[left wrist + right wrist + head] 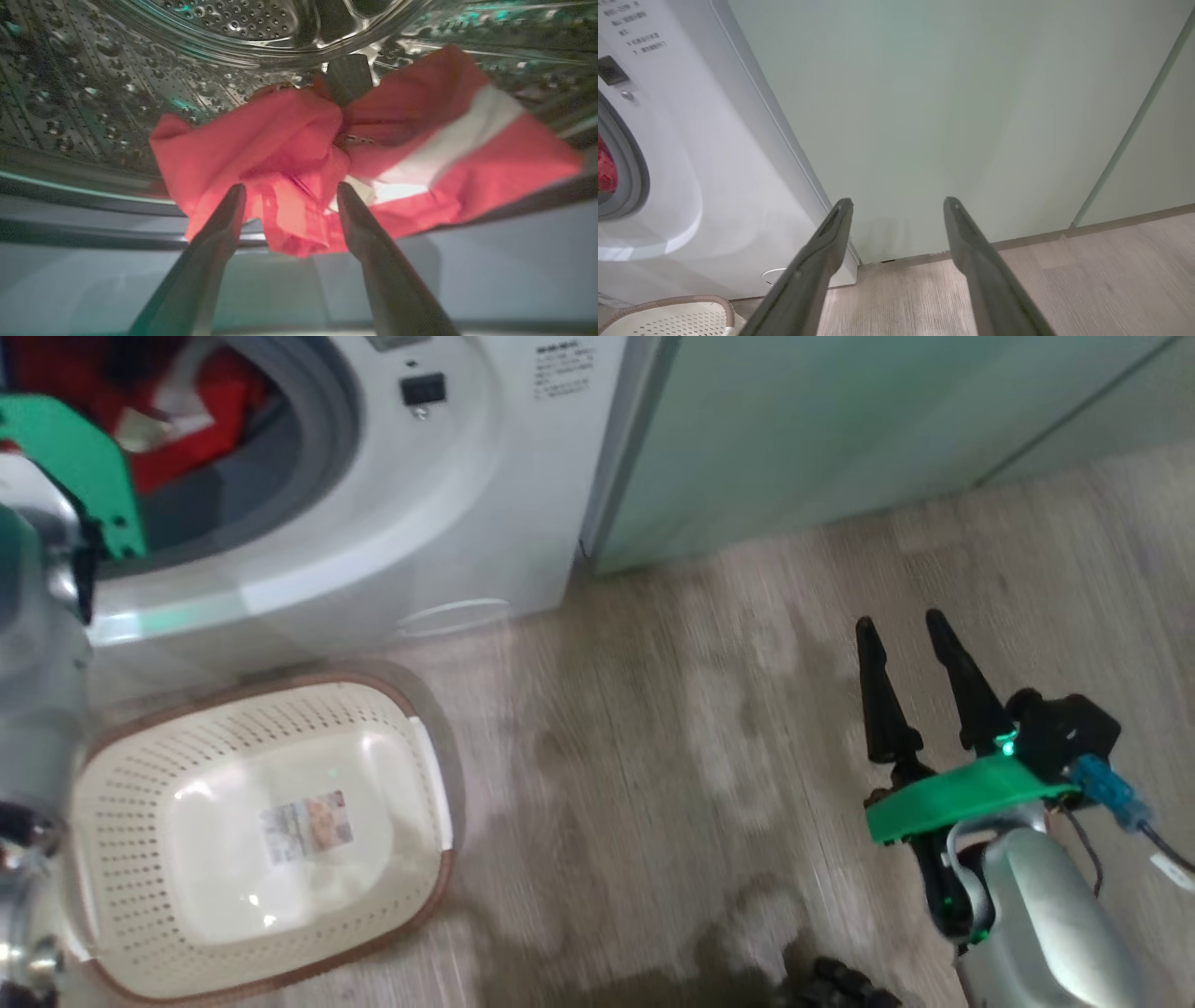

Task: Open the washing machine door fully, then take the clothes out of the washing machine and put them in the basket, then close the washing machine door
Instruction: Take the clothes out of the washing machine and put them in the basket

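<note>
Here, the cream basket (121, 821) is sitting on wood floor (653, 709) before the washing machine (485, 504). Facing its steel drum (233, 18), the left claw (290, 185) is hovering released before the red jersey (280, 140); the right claw (900, 618) is gaping too.

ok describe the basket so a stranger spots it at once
Find the big white front-loading washing machine. On the floor before it sits a cream plastic basket, brown-rimmed. Its perforated walls and the label on its bottom set it apart.

red clothes (289, 154) with white stripe; cream perforated basket (121, 784), brown rim; pale green cabinets (971, 116)
</note>
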You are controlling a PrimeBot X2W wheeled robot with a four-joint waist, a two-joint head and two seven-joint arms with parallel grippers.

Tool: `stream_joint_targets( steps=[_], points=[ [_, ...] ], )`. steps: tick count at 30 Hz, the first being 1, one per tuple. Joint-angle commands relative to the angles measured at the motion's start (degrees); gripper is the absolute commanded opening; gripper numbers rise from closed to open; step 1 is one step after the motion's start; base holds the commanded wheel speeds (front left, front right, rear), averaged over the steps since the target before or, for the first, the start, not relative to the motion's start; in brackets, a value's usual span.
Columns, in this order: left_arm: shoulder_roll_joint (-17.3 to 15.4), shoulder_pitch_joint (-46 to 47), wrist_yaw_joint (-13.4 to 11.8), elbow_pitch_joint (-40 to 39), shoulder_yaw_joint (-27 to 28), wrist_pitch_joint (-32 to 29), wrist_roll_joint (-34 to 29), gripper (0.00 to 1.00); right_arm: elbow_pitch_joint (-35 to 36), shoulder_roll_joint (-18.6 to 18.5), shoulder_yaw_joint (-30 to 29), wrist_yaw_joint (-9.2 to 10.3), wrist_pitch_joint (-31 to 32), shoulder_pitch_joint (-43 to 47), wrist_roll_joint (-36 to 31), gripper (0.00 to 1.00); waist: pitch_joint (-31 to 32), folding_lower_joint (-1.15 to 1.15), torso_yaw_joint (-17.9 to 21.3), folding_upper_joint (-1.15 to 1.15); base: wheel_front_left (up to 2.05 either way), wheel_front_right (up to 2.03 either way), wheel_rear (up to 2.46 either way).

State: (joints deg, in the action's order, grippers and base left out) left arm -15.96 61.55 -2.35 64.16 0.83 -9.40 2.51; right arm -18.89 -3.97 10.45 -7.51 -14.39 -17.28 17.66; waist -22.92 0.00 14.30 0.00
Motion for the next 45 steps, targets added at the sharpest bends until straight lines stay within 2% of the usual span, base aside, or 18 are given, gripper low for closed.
stream_joint_targets(
  steps=[1, 9, 12, 17, 18, 19, 20, 21, 22, 27, 34, 41, 45],
  points=[
    [-3.67, 3.06, -1.21, -0.99, 0.39, 1.00, -0.78, 1.00, 2.02, -0.12, 1.14, 0.02, -0.61, -0.93, 0.25, 1.00, -2.49, 0.00, 1.74, 0.00, 0.00, 0.00, 0.00],
    [-6.31, 8.49, -6.60, 2.47, -1.13, 1.32, -2.89, 1.00, 2.61, -0.06, 2.49, 0.02, -0.61, -2.79, 0.88, 1.00, -5.97, 0.00, 2.64, 0.00, 0.00, 0.00, 0.00],
    [-7.49, 10.11, -7.73, 4.13, -2.03, -0.34, -3.79, 1.00, 2.88, -0.14, 2.68, 0.02, -0.61, -3.39, 1.28, 1.00, -7.28, 0.00, 2.84, 0.00, 0.00, 0.00, 0.00],
    [-9.06, 11.65, -8.22, 6.61, -3.41, -4.66, -4.77, 1.00, 3.23, -0.16, 2.96, 0.02, -0.61, -4.13, 1.73, 1.00, -9.21, 0.00, 2.93, 0.00, 0.00, 0.00, 0.00],
    [-9.11, 11.73, -8.18, 6.95, -3.76, -5.52, -4.97, 0.89, 3.24, -0.18, 2.96, 0.02, -0.61, -4.23, 1.78, 1.00, -9.43, 0.00, 2.90, 0.00, 0.00, 0.00, 0.00],
    [-9.03, 11.82, -8.05, 7.18, -4.08, -6.13, -5.09, 0.54, 3.23, -0.20, 2.94, 0.02, -0.61, -4.31, 1.83, 1.00, -9.64, 0.00, 2.86, 0.00, 0.00, 0.00, 0.00],
    [-8.85, 11.88, -7.87, 7.31, -4.34, -6.36, -5.13, 0.38, 3.20, -0.23, 2.92, 0.02, -0.61, -4.39, 1.88, 1.00, -9.79, 0.00, 2.82, 0.00, 0.00, 0.00, 0.00],
    [-8.68, 11.89, -7.79, 7.39, -4.61, -6.35, -5.21, 0.07, 3.17, -0.25, 2.91, 0.02, -0.61, -4.49, 1.90, 1.00, -9.89, 0.00, 2.79, 0.00, 0.00, 0.00, 0.00],
    [-8.55, 11.84, -7.88, 7.45, -4.79, -6.19, -5.22, 0.00, 3.12, -0.26, 2.91, 0.02, -0.61, -4.57, 1.91, 1.00, -9.94, 0.00, 2.77, 0.00, 0.00, 0.00, 0.00],
    [-7.27, 10.31, -8.78, 7.80, -6.10, -4.88, -5.64, 0.00, 2.72, -0.62, 2.48, 0.02, -0.61, -4.40, 1.98, 1.00, -8.73, 0.00, 2.29, 0.00, 0.00, 0.00, 0.00],
    [-3.56, 6.05, -10.43, 8.18, -7.50, -2.33, -5.68, 0.00, 2.00, -1.34, 1.63, 0.02, -0.61, -2.51, 1.73, 1.00, -4.22, 0.00, 0.43, 0.00, 0.00, 0.00, 0.00],
    [1.48, -1.32, -12.40, 8.65, -9.85, -0.20, -6.30, 0.00, 1.32, -2.42, 1.09, 0.02, -0.61, 0.97, 1.62, 1.00, 3.55, 0.00, -2.64, 0.00, 0.00, 0.00, 0.00],
    [4.99, -5.76, -12.73, 8.62, -10.58, 1.62, -5.81, 0.00, 0.81, -3.20, 0.69, 0.02, -0.61, 3.52, 1.58, 1.00, 8.06, 0.00, -4.86, 0.00, 0.00, 0.00, 0.00]
  ],
)
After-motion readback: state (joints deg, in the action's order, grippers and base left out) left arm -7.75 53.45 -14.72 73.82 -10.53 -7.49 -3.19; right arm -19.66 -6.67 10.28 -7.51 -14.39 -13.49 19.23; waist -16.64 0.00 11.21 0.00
